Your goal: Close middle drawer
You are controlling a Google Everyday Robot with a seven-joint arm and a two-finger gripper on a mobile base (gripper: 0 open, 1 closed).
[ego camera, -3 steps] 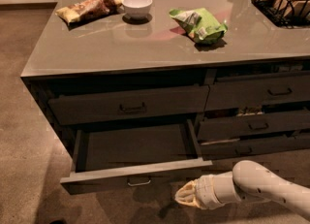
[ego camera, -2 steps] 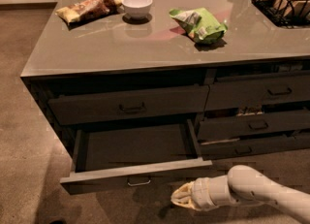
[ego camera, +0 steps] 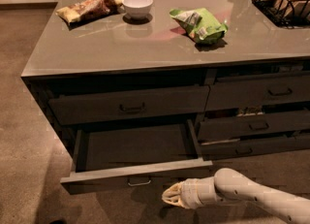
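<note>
- A wide grey desk with banks of dark drawers fills the view, standing above and beyond the end effector.
- The middle drawer, wide and shallow, is pulled far out of the desk. Its lighter grey inside looks empty, and its slim front sits just above and slightly left of the end effector.
- The robot's pale arm reaches in low from the lower right corner, near the floor.
- The narrower drawers on the right, above and right of the end effector, sit slightly ajar.
- The cream end effector hangs just below the right part of the drawer front, pointing left. It holds nothing, and it is closed.
- A black wire basket sits far up and to the right.
- A green snack bag lies on the desk top, well above the end effector.
- A brown snack bag lies far up and to the left, with a white bowl just beside it.
- The small bar handle is just up and left of the end effector, untouched.
- Over the last second the end effector has slid a little leftward under the drawer front, while the drawer itself has not moved. The push has probably not begun; closing is all still to do.
</note>
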